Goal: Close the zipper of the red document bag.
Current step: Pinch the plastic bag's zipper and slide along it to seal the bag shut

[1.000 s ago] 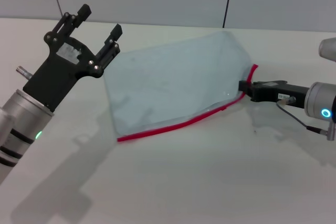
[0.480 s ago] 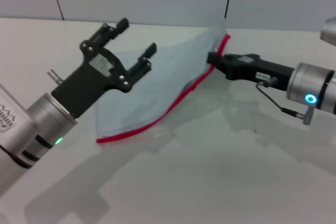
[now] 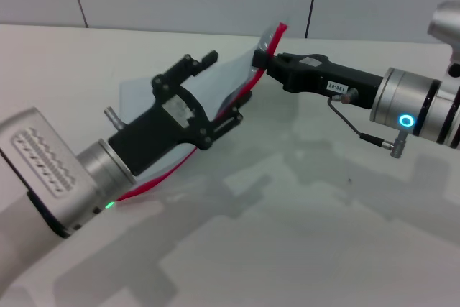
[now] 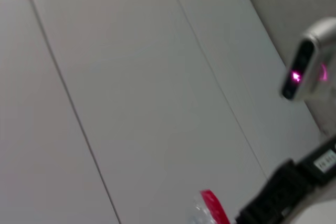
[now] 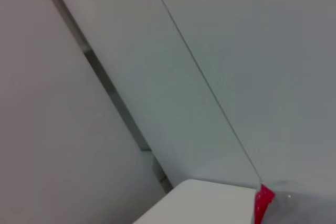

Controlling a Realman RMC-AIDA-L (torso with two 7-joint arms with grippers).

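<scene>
Fingers of the right gripper [image 3: 267,60] pinch the red document bag's [image 3: 230,77] zipper [image 3: 276,35] end; left gripper [image 3: 219,88] fingers spread wide.

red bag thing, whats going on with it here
The right claw is shut on one end of the zipper and holds that corner of the bag lifted off the table, so the bag slants up from its far end. The left claw is open, reaching in around the zipper edge near the middle. I can't make out the slider.
</scene>
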